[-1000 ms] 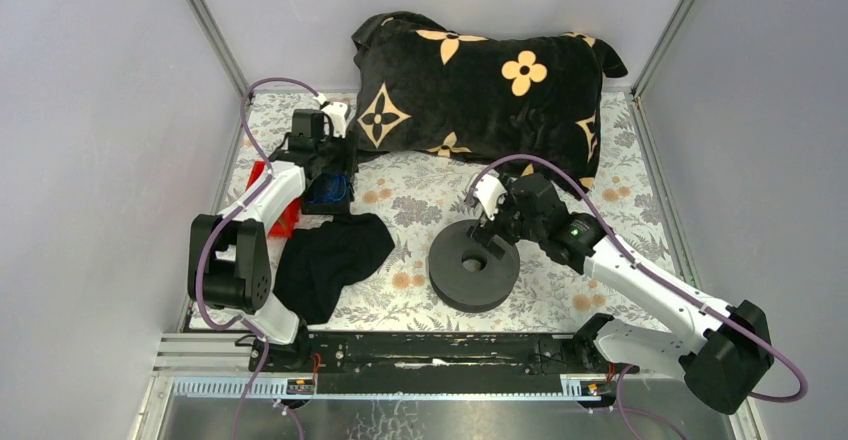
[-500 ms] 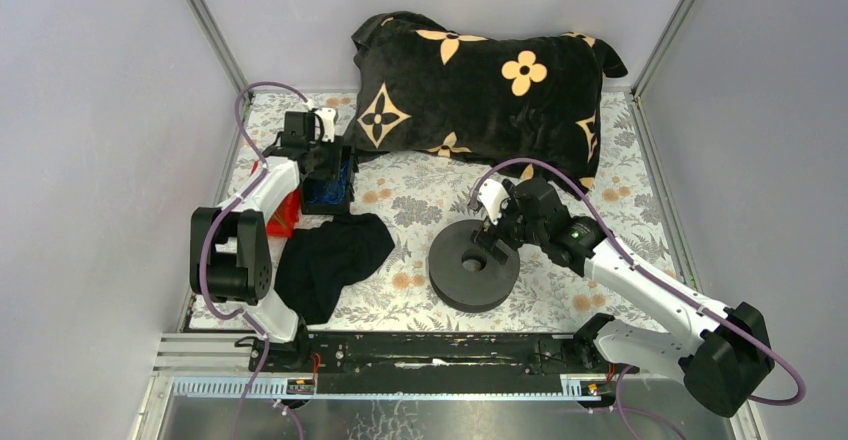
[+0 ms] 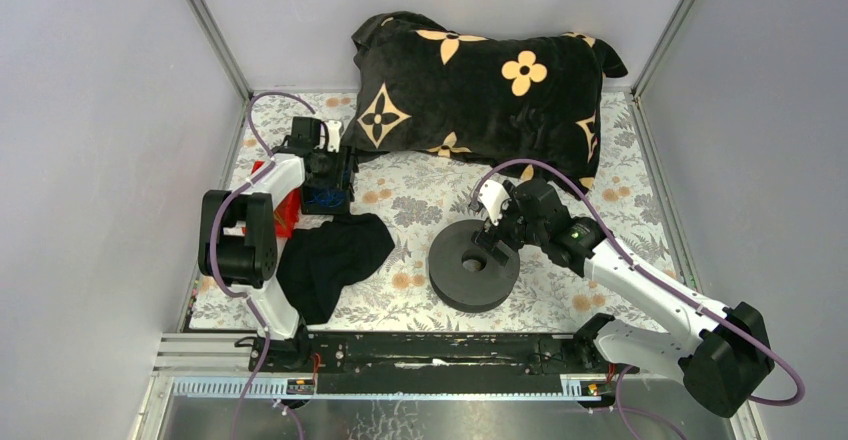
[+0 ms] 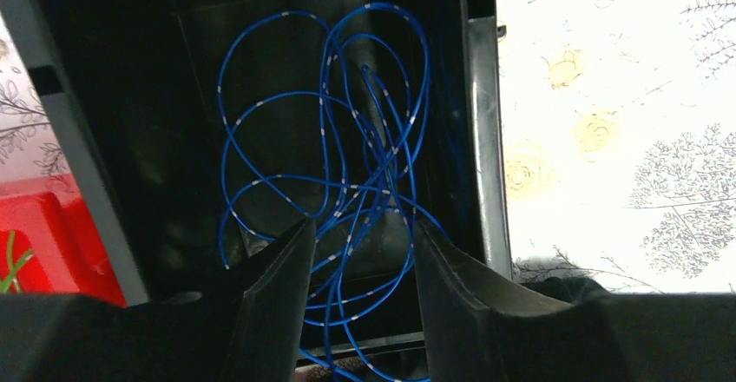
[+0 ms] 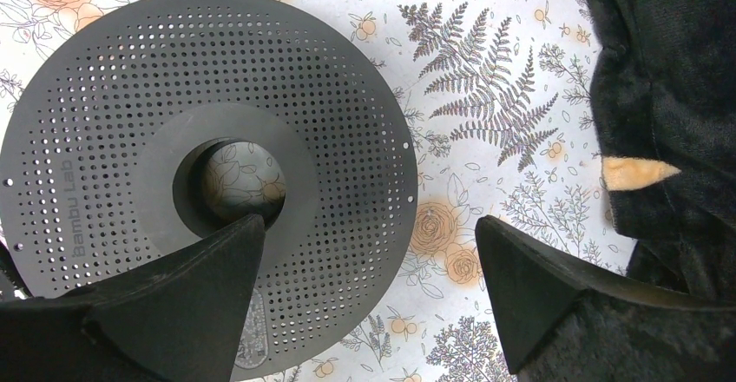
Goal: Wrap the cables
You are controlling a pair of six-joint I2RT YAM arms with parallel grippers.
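Top external view: a flower-printed tabletop (image 3: 420, 200) carries a big black cushion (image 3: 480, 90) with tan flower shapes at the far edge. The right arm (image 3: 640, 280) reaches in from the near right and the left arm (image 3: 255, 200) stretches along the left side. A crumpled black cloth (image 3: 330, 260) lies near the left arm's base. Right of it, a black perforated spool (image 3: 450, 260) lies flat. The right gripper (image 5: 369, 226) hangs over the spool with its jaws spread wide. One finger is over the centre hole's edge and the other is past the rim, above the tabletop. A small black box (image 4: 473, 95) sits at the far left beside a red box (image 3: 283, 215). The cables (image 4: 364, 191), thin blue wires, lie in loose tangled loops inside the black box. The left gripper (image 4: 360, 226) points into the box with its jaws partly open. Several blue strands run through the gap between them, none of them pinched.
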